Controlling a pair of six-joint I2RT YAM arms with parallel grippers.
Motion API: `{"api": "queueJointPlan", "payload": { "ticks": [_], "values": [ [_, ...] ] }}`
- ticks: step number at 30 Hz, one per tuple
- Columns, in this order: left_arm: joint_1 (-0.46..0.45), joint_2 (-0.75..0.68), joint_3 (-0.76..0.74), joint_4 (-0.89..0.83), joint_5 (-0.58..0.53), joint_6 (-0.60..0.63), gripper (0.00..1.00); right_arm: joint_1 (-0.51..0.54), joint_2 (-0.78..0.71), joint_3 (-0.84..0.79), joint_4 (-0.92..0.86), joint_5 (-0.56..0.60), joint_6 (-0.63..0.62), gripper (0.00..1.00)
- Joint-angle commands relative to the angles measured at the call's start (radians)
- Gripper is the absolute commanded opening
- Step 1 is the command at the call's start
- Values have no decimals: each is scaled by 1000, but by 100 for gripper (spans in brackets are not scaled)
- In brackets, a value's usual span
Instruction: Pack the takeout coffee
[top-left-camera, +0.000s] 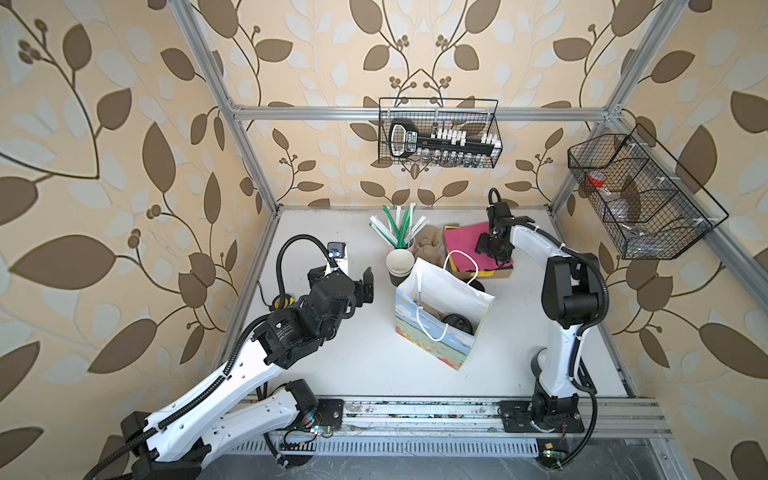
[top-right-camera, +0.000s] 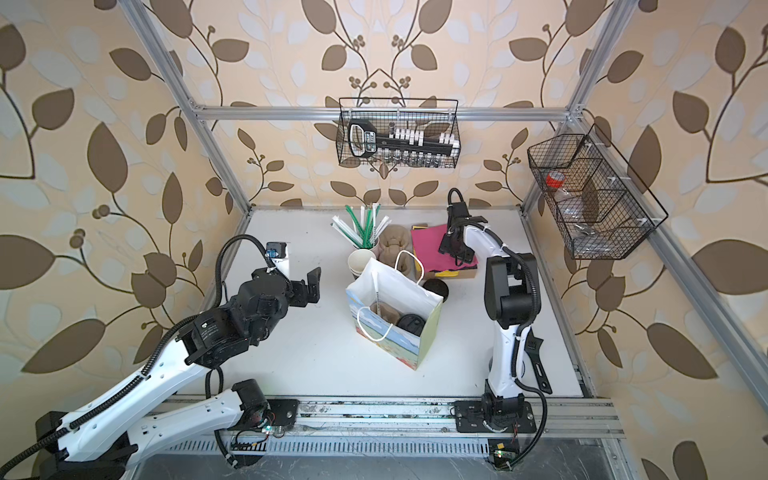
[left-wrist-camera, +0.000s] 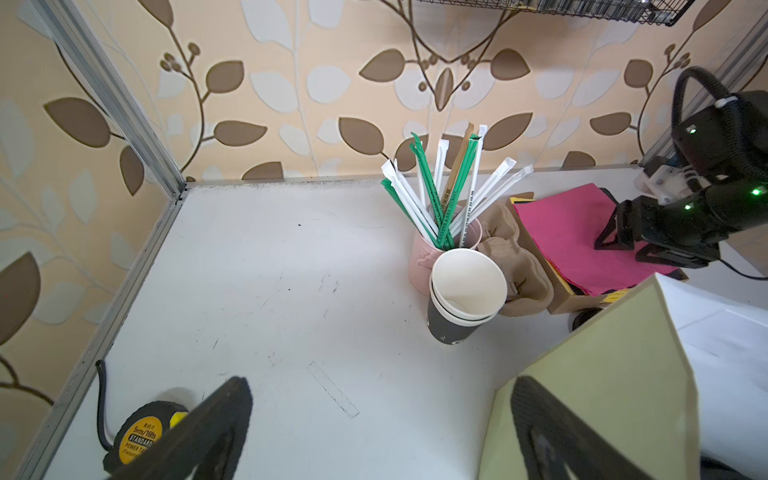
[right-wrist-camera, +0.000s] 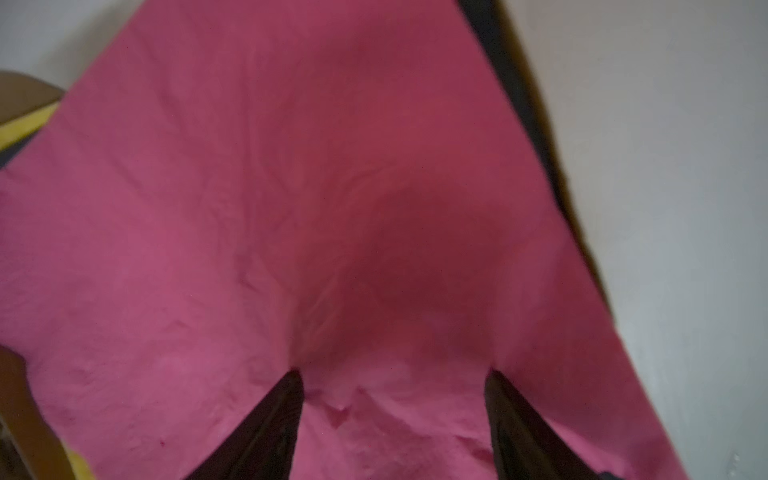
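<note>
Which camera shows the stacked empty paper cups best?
The left wrist view: the stacked cups are close, unblocked, white insides clear. Both top views show them small, by the bag. The right wrist view misses them.

White table (top-left-camera: 353, 357) — paper bag (top-left-camera: 440, 286), stacked cups (top-left-camera: 400, 266), tape measure (left-wrist-camera: 139, 436).

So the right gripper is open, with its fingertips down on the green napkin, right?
Not quite: the napkin is pink, not green. The right wrist view shows the right gripper open, with its fingertips down on that pink sheet.
</note>
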Motion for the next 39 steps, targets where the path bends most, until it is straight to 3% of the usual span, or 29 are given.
{"api": "queueJointPlan", "payload": {
  "ticks": [1,13,19,26,34,39],
  "values": [
    [13,0,12,19,-4,-14,99,16,37,23,3,-25,-23,68],
    [13,3,12,16,3,-14,99,7,15,-10,21,-19,-5,29],
    [13,-3,13,16,1,-13,99,9,-2,-13,21,-5,4,15],
    [15,-4,13,16,4,-14,99,7,-18,-12,13,12,15,11],
    [15,-3,15,13,6,-13,99,5,-29,-5,11,18,19,19],
    [15,-4,15,13,6,-13,99,4,-25,-9,13,11,20,9]
  ]
}}
